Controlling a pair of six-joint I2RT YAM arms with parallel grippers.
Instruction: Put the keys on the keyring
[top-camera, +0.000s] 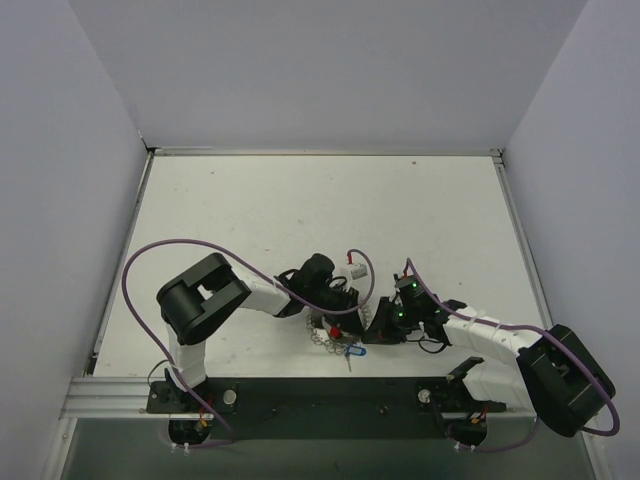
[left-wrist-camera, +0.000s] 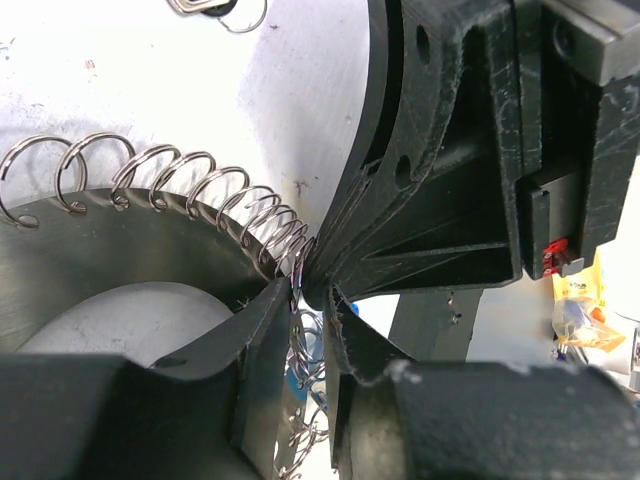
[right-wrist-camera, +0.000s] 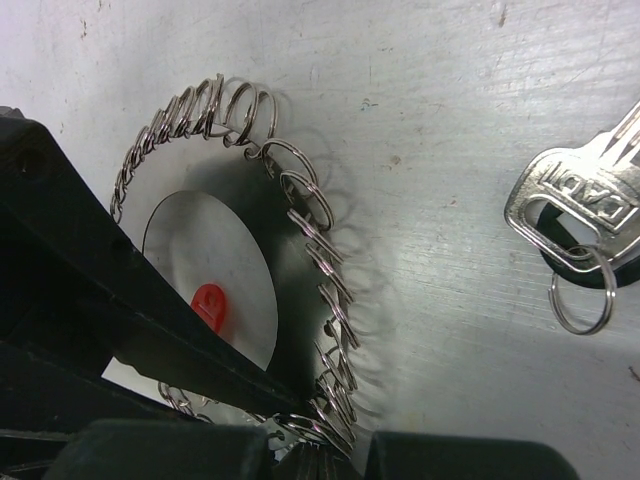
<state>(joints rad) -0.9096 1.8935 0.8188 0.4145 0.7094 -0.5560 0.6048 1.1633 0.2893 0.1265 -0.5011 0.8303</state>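
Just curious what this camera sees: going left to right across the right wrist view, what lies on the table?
The red key head → right arc of the keyring → silver key with its small ring.

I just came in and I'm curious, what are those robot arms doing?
The left gripper is pinching the silvery keyring on the table, and the right gripper is close beside it. A red key shows inside the loop and a blue key lies at its edge. I can't tell if they're threaded on yet.

Keyring (right-wrist-camera: 310, 230) on table (right-wrist-camera: 430, 80), one key (right-wrist-camera: 210, 305) inside its loop, another key (right-wrist-camera: 575, 200) well apart
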